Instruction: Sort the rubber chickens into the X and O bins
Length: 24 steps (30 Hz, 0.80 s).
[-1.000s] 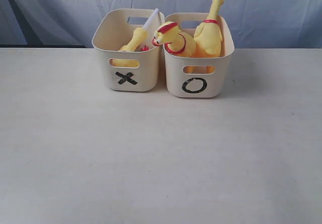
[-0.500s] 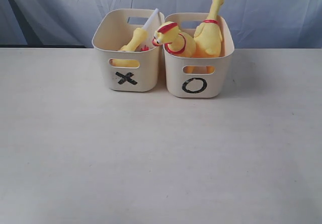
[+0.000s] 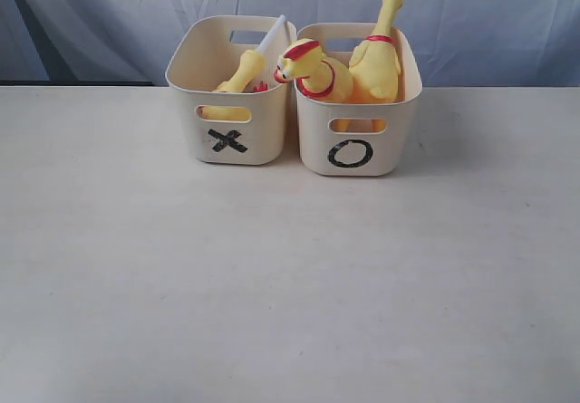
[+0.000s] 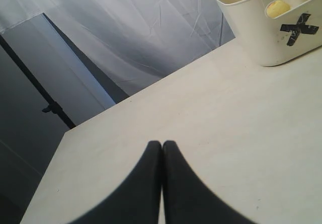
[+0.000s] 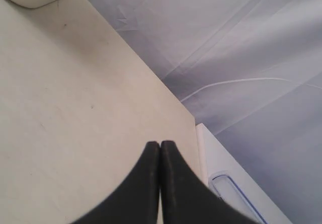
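Chickens sit in both bins; both claws are pressed together and hold nothing.
On the table point(image 3: 290, 276), toward 12 o'clock in the exterior view, the X bin point(image 3: 260, 129) stands with the O bin point(image 3: 317, 142) just at its 3 o'clock. Two chickens point(image 3: 313, 70) are in the O bin, one with its neck up to 12 o'clock. A smaller chicken point(image 3: 243, 70) with a whitish tube end is in the X bin. The left claw point(image 4: 162, 146) and the right claw point(image 5: 160, 144) hang above the table.

Left claw point(image 4: 161, 146) has its black fingers pressed together, empty; right claw point(image 5: 160, 145) likewise, both above the desk point(image 4: 211, 133).
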Motion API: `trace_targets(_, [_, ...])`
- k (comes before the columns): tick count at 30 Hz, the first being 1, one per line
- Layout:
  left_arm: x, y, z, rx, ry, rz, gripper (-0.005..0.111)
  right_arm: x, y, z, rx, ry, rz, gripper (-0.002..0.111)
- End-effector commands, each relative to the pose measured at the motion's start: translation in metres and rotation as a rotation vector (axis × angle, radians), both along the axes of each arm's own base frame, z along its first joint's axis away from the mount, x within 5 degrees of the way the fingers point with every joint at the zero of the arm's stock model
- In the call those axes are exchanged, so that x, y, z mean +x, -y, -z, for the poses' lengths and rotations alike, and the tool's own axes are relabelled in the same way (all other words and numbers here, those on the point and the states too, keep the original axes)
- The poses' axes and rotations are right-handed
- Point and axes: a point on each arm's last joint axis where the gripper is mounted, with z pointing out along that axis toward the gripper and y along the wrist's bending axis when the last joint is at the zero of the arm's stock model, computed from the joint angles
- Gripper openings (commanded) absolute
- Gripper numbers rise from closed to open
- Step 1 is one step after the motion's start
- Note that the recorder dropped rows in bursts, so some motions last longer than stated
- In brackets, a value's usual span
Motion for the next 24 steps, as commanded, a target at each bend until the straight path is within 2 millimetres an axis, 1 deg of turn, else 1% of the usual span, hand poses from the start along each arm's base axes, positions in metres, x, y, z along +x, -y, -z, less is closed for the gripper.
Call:
trace_targets(1, [-0.0003, -0.0002, 0.0008, -0.006, -0.001, -0.006, 0.000, -0.0003, 0.0004, 0.0006, -0.006, -0.001, 0.006, -0.001])
trace_targets(4, [-0.0003, -0.0002, 0.0008, -0.006, -0.001, -0.006, 0.000, -0.0002, -0.0005, 0.0006, 0.028, 0.001, 0.003, -0.001])
trace_targets(9, [-0.0003, -0.0002, 0.0008, -0.006, -0.001, -0.006, 0.000, 0.0000, -0.0034, 0.0008, 0.137, 0.006, -0.007, -0.001])
trace_targets(24, [0.0000, -0.0007, -0.0011, 0.009, 0.020, -0.009, 0.000, 0.0003, -0.0035, -0.0006, 0.146, 0.022, -0.008, -0.001])
